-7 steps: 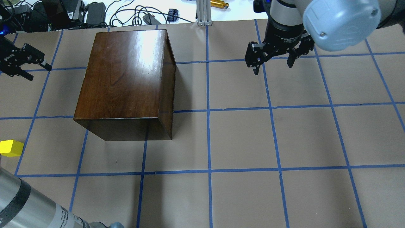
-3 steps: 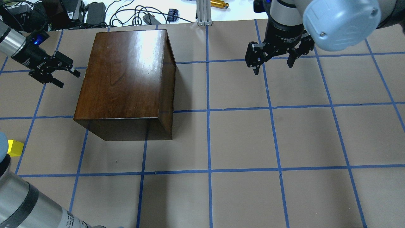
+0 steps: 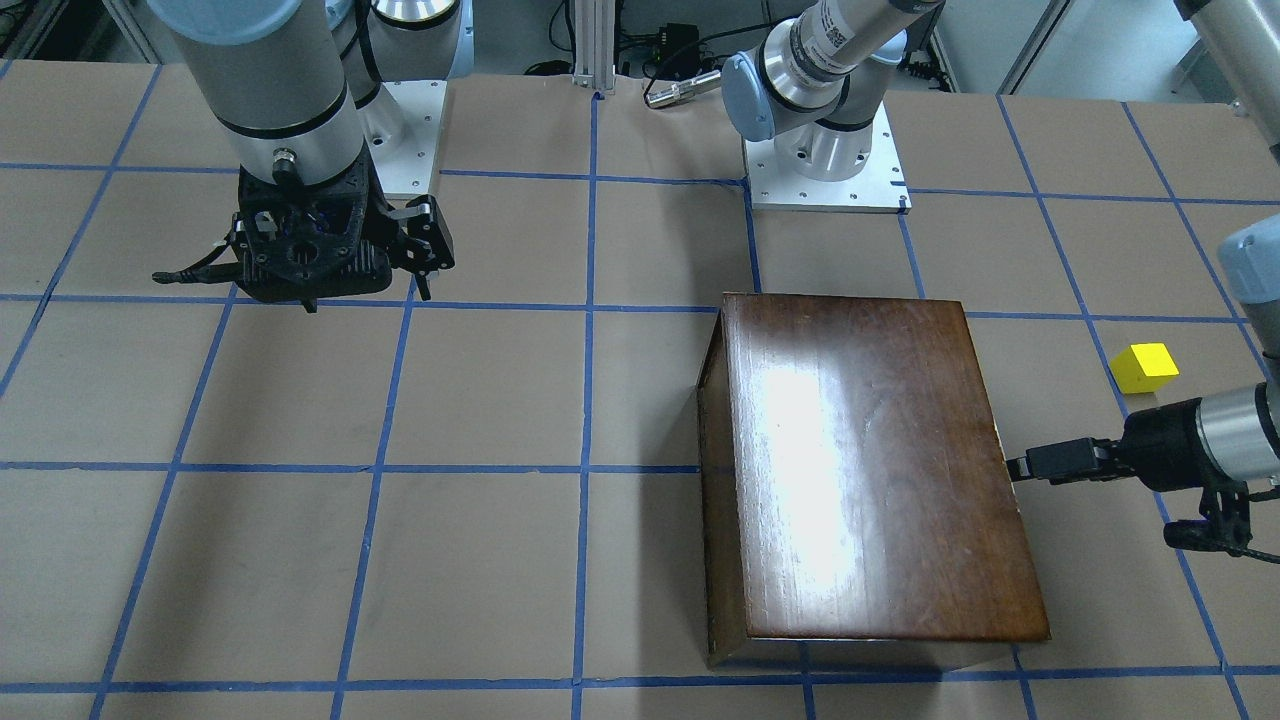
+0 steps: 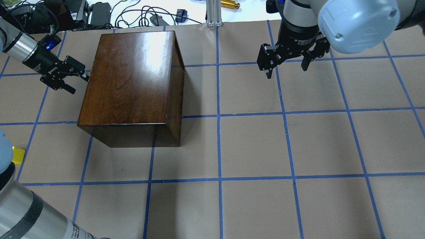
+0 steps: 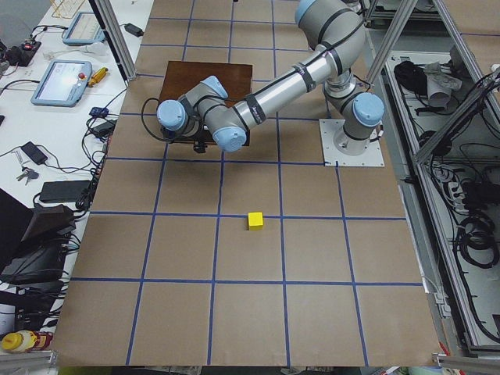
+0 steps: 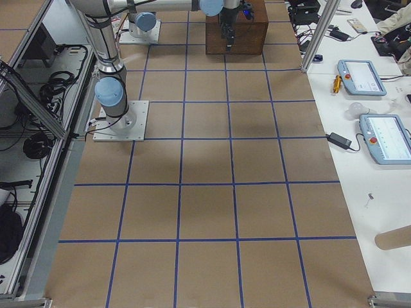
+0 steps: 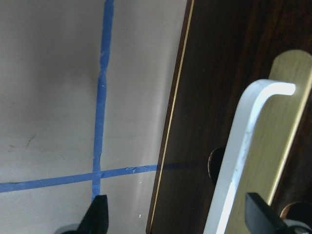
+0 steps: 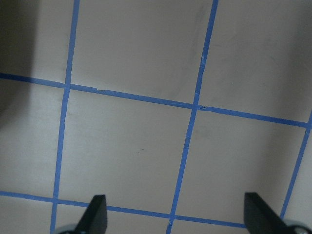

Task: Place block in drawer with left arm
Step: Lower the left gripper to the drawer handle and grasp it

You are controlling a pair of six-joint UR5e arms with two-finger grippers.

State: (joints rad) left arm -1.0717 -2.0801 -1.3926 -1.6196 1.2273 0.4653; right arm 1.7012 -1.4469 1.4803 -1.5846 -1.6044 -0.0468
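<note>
The dark-brown cabinet [image 4: 132,79] stands left of centre. Its drawer is shut. The left wrist view shows the drawer's dark front panel [image 7: 204,97] and white handle [image 7: 243,161]. My left gripper [image 4: 78,83] is open, level with the cabinet's left face [image 3: 1020,468]. In its wrist view [image 7: 178,219] the handle shows between the fingertips. The yellow block [image 3: 1145,367] lies on the table to the left of the cabinet. My left elbow partly hides it in the overhead view [image 4: 18,155]. My right gripper [image 4: 287,71] is open and empty above bare table [image 8: 175,219].
Cables, power bricks and an aluminium post [image 4: 214,13] lie along the table's far edge. Blue tape lines grid the brown paper table [image 4: 252,146]. My left forearm [image 4: 26,212] crosses the near left corner.
My left gripper has moved right, up to the cabinet's left face. My left elbow has come over part of the block. The right arm has not moved.
</note>
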